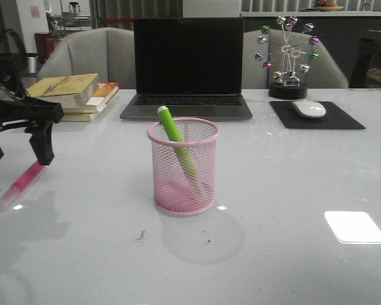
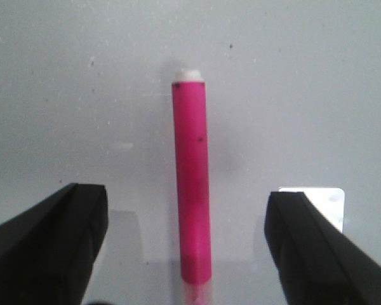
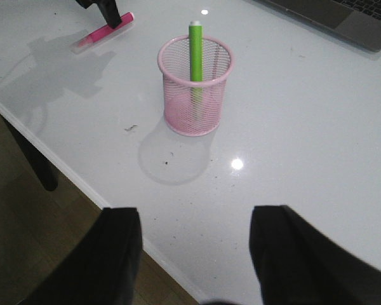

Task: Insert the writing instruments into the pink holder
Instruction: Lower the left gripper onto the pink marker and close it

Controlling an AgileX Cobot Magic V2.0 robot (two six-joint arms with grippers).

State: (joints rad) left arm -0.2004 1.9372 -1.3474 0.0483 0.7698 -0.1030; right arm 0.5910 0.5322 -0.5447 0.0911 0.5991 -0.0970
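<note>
Currently the left end effector (image 2: 189, 248) hovers spread open astride the pink highlighter (image 2: 192, 184) (apparently lying flat on the counter (image 1: 292, 210)) for pickup; the green highlighter (image 1: 178, 147) already leans in the pink holder (image 1: 183, 166), and the right end effector (image 3: 197, 254) also hangs open.

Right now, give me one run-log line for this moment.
green marker: in pink holder | pink marker: flat on table, between fingers | left tool: open above it | right tool: open, empty
</note>
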